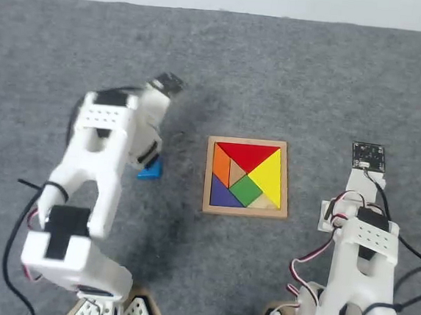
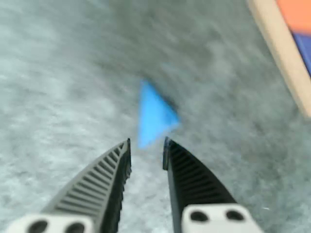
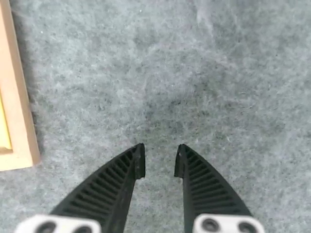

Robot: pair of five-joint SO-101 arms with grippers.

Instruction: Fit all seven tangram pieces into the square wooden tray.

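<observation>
Closest to the left wrist camera stood the left gripper [image 2: 146,145], its two black fingers a little apart and pinching nothing. Just ahead of their tips lay the blue triangle [image 2: 154,115], flat on the grey carpet [image 1: 277,75]. It was outside the tray, near the tray's left side. I would judge that the fingers were kept narrow and aimed at it because this was the piece to pick up. The left arm probably had the job because the piece lay on its side of the table.

Between the two arms sat the square wooden tray [image 1: 250,142]. Inside it I counted five coloured pieces: one red triangle [image 1: 248,153], one yellow triangle [image 1: 270,176], one orange piece [image 1: 220,164], one purple piece [image 1: 222,195] and one green square [image 1: 247,190]. They lay edge to edge, as the square frame demanded. Two pale triangular spots were also there, a centre patch [image 1: 236,175] and a corner patch [image 1: 270,202] nearest the right arm. I could not tell whether these were plain wooden pieces or bare tray floor. With the blue one, that made six coloured pieces counted for sure, and one tray.

Over bare carpet just beside the tray's right rim hung the right gripper [image 3: 160,153], its fingers slightly spread and empty. In my judgement it was parked there to leave the way free.
</observation>
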